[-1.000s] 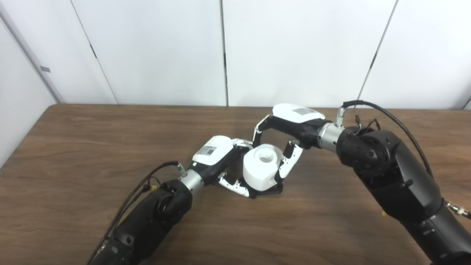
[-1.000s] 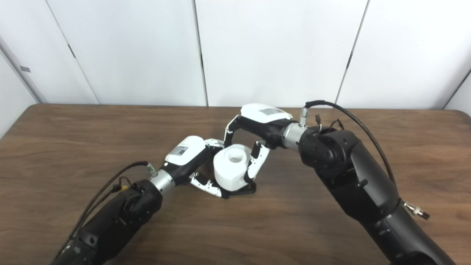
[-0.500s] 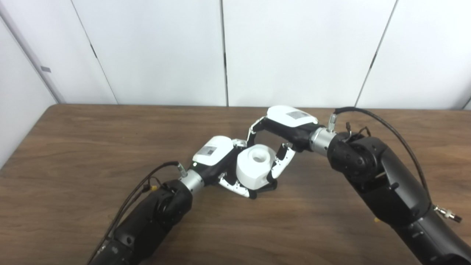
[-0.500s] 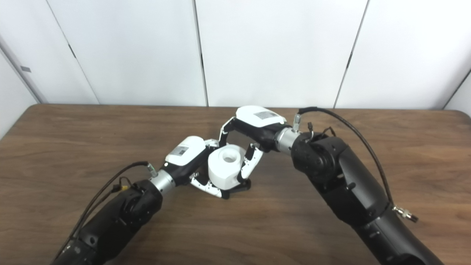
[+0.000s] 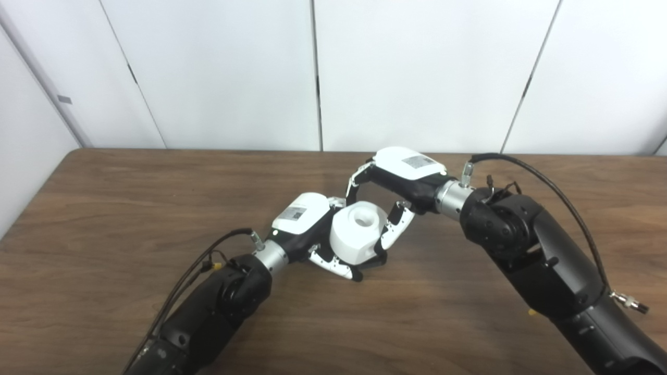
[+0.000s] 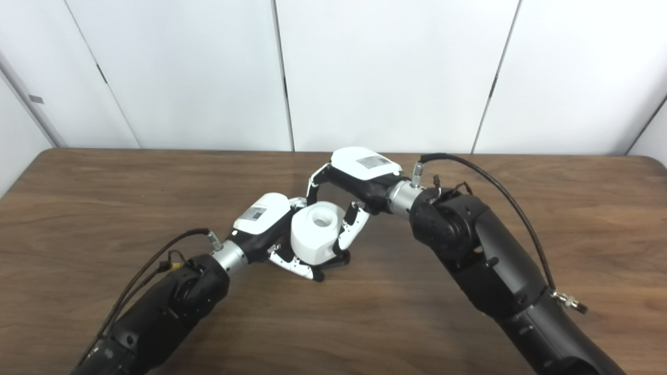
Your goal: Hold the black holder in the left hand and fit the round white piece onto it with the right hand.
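Both hands met over the round white piece (image 5: 355,233) at mid-table.

Nearest, the left hand (image 5: 305,224) kept its fingers (image 5: 333,266) curled under and around the black holder (image 5: 371,264), of which only a dark edge showed beneath the white piece. Just behind, the right hand (image 5: 397,179) grasped the white piece between thumb and fingers. Over the last second that hand and the piece had shifted left, closer against the left palm, and less black base stayed exposed. I judged the piece nearly seated, pending a final press. Beyond lay the brown table (image 5: 156,177).
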Robot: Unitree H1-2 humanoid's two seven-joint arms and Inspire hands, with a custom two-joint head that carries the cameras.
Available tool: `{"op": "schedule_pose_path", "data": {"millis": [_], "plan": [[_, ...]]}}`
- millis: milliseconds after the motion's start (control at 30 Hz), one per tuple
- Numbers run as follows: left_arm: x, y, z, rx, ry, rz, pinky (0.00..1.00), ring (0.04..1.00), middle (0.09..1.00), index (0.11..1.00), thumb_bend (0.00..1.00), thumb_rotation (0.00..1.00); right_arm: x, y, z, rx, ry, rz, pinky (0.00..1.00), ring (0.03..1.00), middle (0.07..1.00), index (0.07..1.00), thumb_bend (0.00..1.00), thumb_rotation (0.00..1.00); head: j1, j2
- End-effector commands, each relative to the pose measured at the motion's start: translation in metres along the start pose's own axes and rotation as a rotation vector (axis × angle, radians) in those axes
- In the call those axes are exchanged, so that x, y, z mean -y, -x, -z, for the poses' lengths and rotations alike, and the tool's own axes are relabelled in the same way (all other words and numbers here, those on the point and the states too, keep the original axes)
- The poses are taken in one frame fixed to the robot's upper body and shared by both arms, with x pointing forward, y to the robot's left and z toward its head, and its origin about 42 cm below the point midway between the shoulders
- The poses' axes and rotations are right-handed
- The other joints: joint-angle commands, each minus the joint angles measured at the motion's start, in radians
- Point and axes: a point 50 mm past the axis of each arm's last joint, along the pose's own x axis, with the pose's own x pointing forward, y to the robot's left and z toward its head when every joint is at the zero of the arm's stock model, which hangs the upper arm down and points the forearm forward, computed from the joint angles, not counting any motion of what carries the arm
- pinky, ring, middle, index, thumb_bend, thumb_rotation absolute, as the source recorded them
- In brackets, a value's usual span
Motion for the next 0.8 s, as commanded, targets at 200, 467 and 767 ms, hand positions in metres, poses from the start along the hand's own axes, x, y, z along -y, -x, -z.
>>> {"op": "schedule_pose_path", "data": {"millis": [200, 467, 767], "plan": [[0.031, 0.017, 0.013, -0.072, -0.012, 0.178, 0.66, 0.819, 0.808, 0.605, 1.00, 0.25, -0.005, 0.004, 0.003, -0.068, 0.047, -0.138, 0.93, 0.878, 0.769, 0.482, 0.52, 0.13, -0.003, 0.003], [0.031, 0.016, 0.013, -0.078, -0.004, 0.185, 0.67, 0.825, 0.814, 0.611, 1.00, 0.23, 0.003, 0.006, 0.001, -0.075, 0.059, -0.191, 0.87, 0.871, 0.790, 0.492, 0.52, 0.14, -0.002, 0.000], [0.028, 0.017, 0.016, -0.092, -0.001, 0.172, 0.67, 0.830, 0.813, 0.616, 1.00, 0.26, 0.005, 0.008, 0.002, -0.044, 0.016, -0.191, 0.87, 0.873, 0.826, 0.793, 0.84, 0.23, -0.002, -0.001]]}}
